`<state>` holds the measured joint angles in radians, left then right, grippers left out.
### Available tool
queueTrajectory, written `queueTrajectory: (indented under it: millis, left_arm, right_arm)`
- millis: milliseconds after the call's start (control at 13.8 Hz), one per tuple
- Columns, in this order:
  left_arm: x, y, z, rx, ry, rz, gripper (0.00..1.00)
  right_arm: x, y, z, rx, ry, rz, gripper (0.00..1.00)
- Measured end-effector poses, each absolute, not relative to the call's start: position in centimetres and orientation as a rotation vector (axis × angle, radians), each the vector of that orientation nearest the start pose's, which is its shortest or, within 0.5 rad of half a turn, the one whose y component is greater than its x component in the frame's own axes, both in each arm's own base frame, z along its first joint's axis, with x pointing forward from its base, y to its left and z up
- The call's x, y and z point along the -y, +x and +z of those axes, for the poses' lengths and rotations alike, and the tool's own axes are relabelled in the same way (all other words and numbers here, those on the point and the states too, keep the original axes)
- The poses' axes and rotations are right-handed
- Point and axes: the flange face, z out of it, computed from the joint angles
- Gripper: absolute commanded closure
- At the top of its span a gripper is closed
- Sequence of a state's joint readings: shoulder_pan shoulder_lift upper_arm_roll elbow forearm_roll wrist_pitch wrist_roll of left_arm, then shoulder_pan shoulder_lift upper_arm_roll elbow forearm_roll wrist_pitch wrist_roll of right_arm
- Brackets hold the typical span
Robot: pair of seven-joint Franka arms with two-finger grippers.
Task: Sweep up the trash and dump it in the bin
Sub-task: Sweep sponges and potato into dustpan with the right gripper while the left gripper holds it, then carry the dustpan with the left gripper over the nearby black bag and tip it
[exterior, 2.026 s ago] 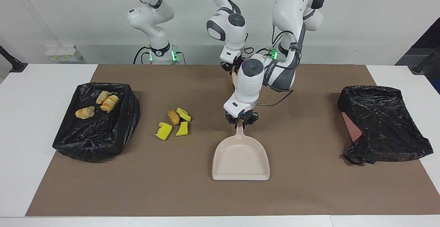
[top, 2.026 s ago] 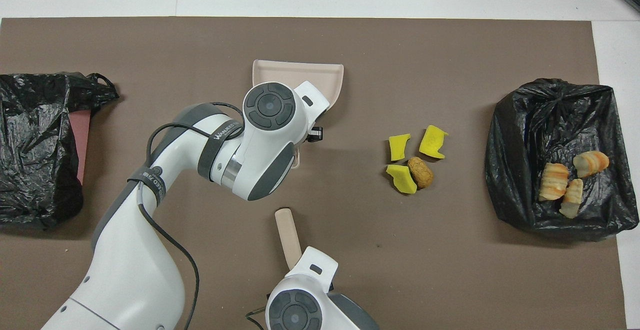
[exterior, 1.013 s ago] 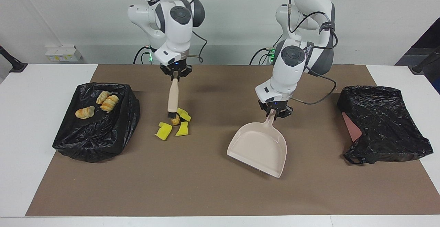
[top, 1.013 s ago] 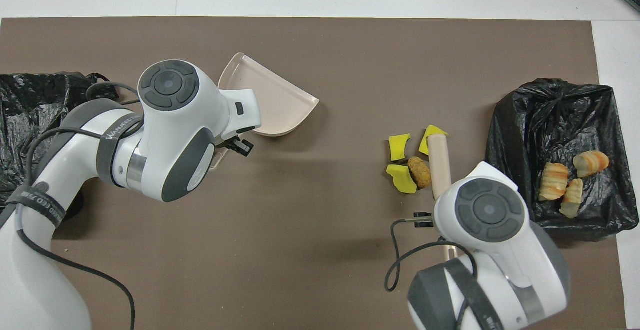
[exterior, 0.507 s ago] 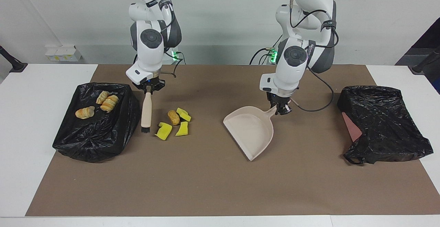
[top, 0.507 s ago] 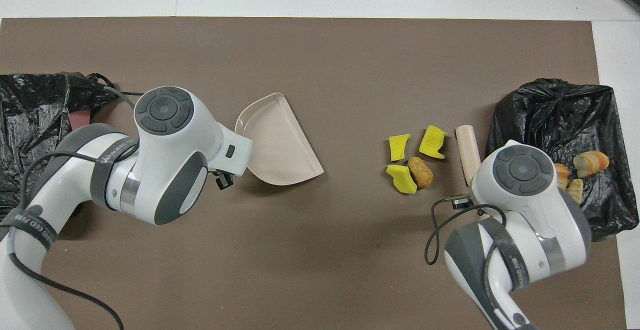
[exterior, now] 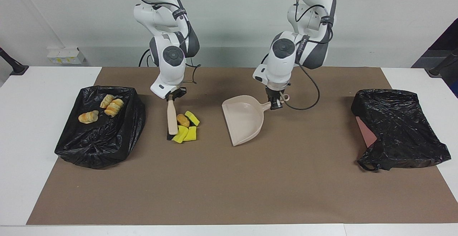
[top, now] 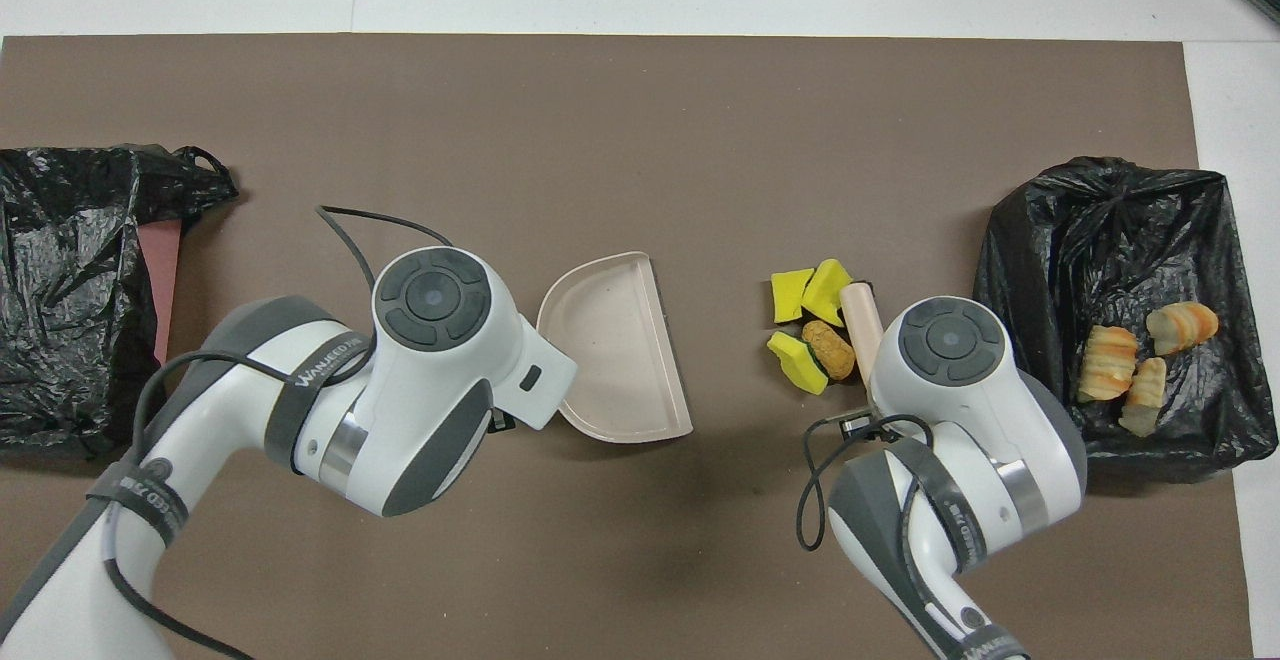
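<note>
1. Gripping the top of the beige-handled brush (exterior: 172, 117), the right hand (exterior: 171, 96) is closed on it, with the bristle end down on the brown mat (exterior: 229, 193).
2. Its bristles rest against the heap of scraps toward the right arm's end of the desk (exterior: 21, 121).
3. Those scraps are three yellow sponge bits (exterior: 186, 133) (top: 805, 292) and a brown nugget (exterior: 183, 120) (top: 828, 348), bunched together and touching one another, just beside the brush.
4. Clamped on the dustpan's handle, the left hand (exterior: 275, 103) holds the beige dustpan (exterior: 243, 121) (top: 618, 348) with its open mouth turned toward the scraps.
5. A strip of bare mat lies between the dustpan's lip and the heap.
6. Whether the dustpan's lip touches the mat cannot be told.
7. Lined with black plastic, a bin (exterior: 98, 146) (top: 1040, 270) sits at the right arm's end of the mat, just beside the brush.
8. Three golden-tan bread pieces (exterior: 107, 108) (top: 1140, 360) lie inside that bin, on the liner.
9. Another black bag (exterior: 397, 128) (top: 70, 290) lies at the left arm's end of the mat, well apart from the dustpan, with a reddish surface showing at its edge.
</note>
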<state>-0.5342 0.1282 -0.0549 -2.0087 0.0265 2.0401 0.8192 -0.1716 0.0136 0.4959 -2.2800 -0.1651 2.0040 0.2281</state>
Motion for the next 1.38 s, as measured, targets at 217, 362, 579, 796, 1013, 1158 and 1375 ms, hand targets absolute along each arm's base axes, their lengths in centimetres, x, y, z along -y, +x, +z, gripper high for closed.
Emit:
queueTrajectory:
  millis: [217,362,579,796,1013,1158,1375]
  left_arm:
    - [32.8,46.1,37.5,-2.04,-2.374,0.122,1.0]
    - [33.5,45.5,37.0,-2.028,-2.382,0.096,1.0]
    - [33.5,45.3,36.6,-2.024,-2.385,0.079,1.0]
    - [33.5,45.2,35.7,-2.026,-2.382,0.001,1.0]
    - [32.8,45.6,35.3,-2.01,-2.395,-0.041,1.0]
    - [31.4,46.9,35.4,-1.999,-2.453,-0.08,1.0]
    - [28.8,49.1,35.4,-2.007,-2.537,-0.169,1.0]
  right_arm:
    - [-17.7,45.2,32.4,0.349,-3.25,0.415,1.0]
    - [-20.5,44.4,32.6,0.333,-3.169,0.424,1.0]
    - [-24.4,43.3,33.5,0.348,-2.99,0.452,1.0]
    - [-26.1,44.0,34.7,0.354,-2.858,0.44,1.0]
    - [-26.8,45.1,38.5,0.379,-2.84,0.413,1.0]
    - [-26.2,44.7,42.4,0.394,-2.858,0.399,1.0]
    - [-24.4,43.1,46.1,0.362,-2.977,0.387,1.0]
